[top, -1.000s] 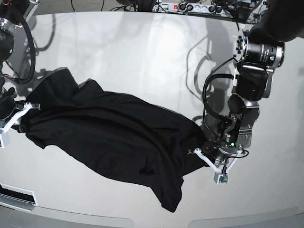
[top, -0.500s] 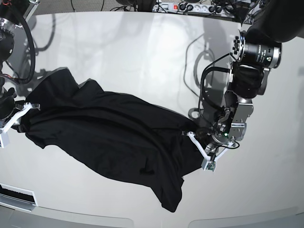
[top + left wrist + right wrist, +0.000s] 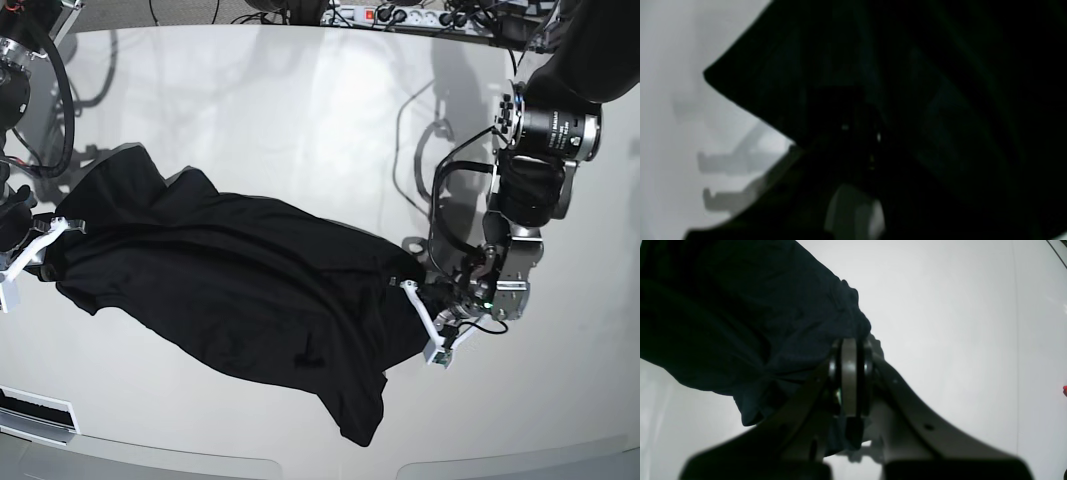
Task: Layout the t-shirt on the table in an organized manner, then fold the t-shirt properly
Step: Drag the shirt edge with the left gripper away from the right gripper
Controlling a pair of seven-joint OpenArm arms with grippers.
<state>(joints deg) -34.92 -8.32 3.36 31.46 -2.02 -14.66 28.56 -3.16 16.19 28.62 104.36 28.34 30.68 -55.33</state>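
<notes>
Both tools are closed on cloth: the right tool (image 3: 42, 243) pinches the black t-shirt (image 3: 220, 290) at its edge on the base view's left side, and the left tool (image 3: 425, 325) is clamped on the garment's opposite end, on that view's right. In the right wrist view the fabric bunches into tight wrinkles just where the right tool (image 3: 850, 350) nips it. In the left wrist view dark cloth fills nearly everything, with one pale fingertip (image 3: 853, 213) showing low in the frame. The t-shirt lies stretched in a rumpled band between the two arms, one flap trailing toward the near edge. It rests on the glossy white counter (image 3: 300, 120). Cables and a power strip (image 3: 400, 15) sit beyond the far edge.
</notes>
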